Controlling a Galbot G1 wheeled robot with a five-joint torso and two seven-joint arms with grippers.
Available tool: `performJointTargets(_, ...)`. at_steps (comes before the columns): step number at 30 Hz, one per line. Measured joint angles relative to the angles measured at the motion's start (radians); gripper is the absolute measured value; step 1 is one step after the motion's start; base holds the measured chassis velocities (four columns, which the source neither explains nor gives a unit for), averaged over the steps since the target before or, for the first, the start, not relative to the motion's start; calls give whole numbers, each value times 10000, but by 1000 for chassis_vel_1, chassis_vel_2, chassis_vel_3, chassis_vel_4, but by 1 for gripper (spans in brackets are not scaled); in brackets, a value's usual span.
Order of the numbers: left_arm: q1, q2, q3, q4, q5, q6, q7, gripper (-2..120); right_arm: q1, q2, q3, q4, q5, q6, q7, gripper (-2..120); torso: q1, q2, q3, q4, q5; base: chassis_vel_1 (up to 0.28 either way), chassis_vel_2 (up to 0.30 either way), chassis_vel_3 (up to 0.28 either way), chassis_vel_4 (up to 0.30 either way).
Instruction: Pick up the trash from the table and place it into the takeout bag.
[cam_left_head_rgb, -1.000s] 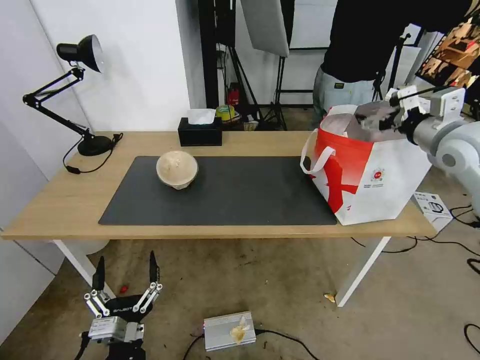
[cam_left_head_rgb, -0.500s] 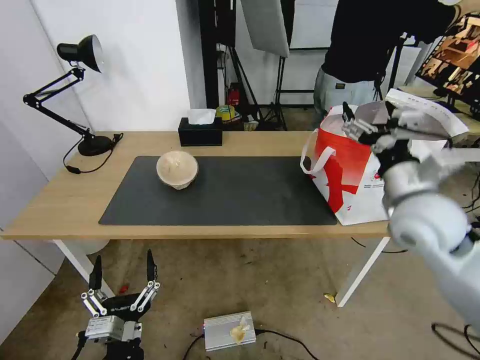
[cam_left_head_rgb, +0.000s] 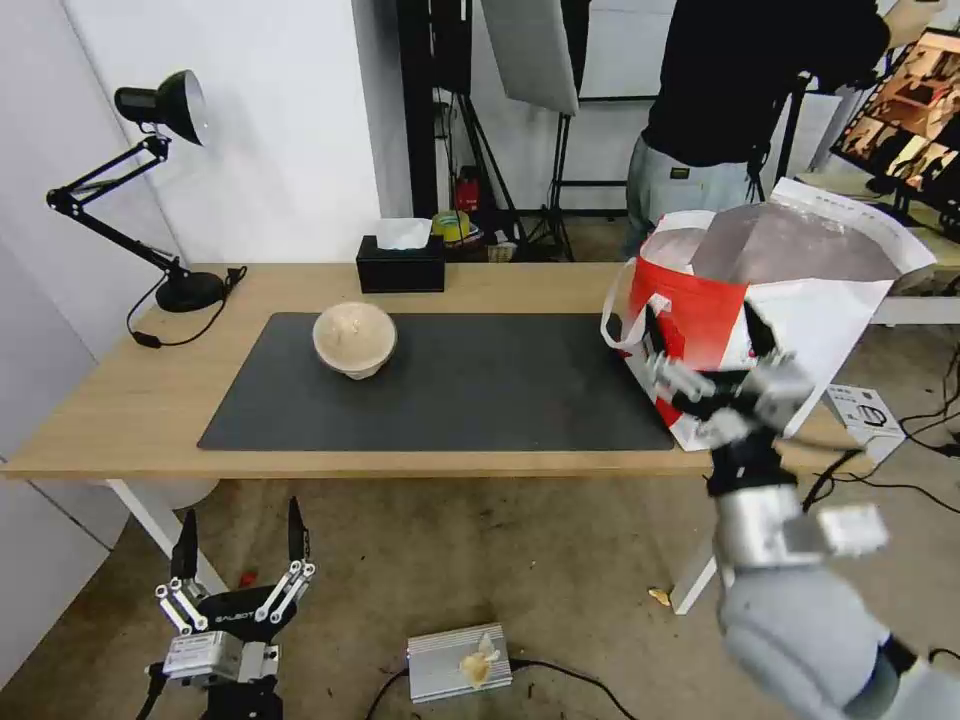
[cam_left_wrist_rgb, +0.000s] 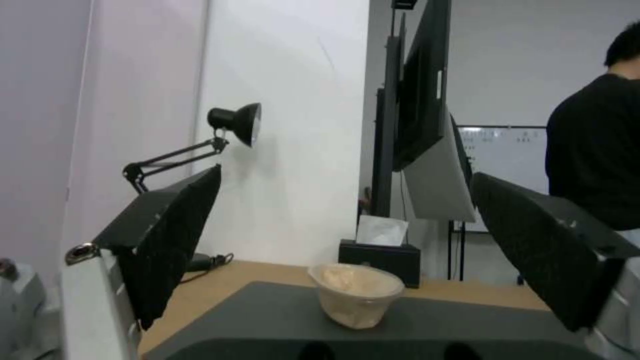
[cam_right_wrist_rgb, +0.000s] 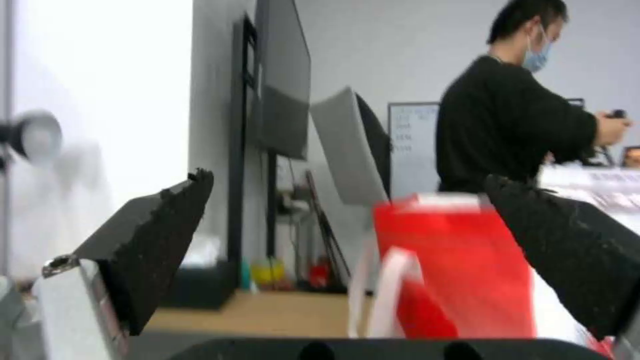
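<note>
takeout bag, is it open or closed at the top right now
Open. The takeout bag stands upright on the table, mouth spread wide, silver foil lining visible.

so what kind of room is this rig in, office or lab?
Likely a studio-style recording lab, not an office. Behind the table stand light stands with a softbox, and a monitor sits at far right. Cables and a metal box lie on the bare concrete floor.
</note>
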Motion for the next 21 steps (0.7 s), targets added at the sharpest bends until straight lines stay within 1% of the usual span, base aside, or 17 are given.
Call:
performJointTargets(3,44,-1,-4,-83,-4,0,0,100,-820,143,-69,-64,-889,0,468,100,0,1,0,1,-1,0,0,0,0)
performJointTargets(4,44,-1,-4,-83,-4,0,0,100,-820,143,-69,-64,-889,0,468,100,0,1,0,1,-1,0,0,0,0)
performJointTargets(7,87,-4,15,-108,-6,0,0,100,-1435,270,-145,-177,-1359,-167,757,100,-1,1,0,-1,0,0,0,0,0)
performJointTargets(13,58,-2,18,-70,-6,0,0,100,-2026,410,-457,-401,-1424,-388,945,100,0,1,0,0,0,0,0,0,0)
performJointTargets(19,22,1,18,-51,-35,0,-1,100,-2254,416,-505,-519,-1335,-492,936,100,0,-1,0,1,-1,0,0,0,0)
performJointTargets(21,8,1,3,-85,4,0,-203,100,-2339,429,-503,-519,-1248,-552,902,100,1,0,0,0,0,0,0,0,0)
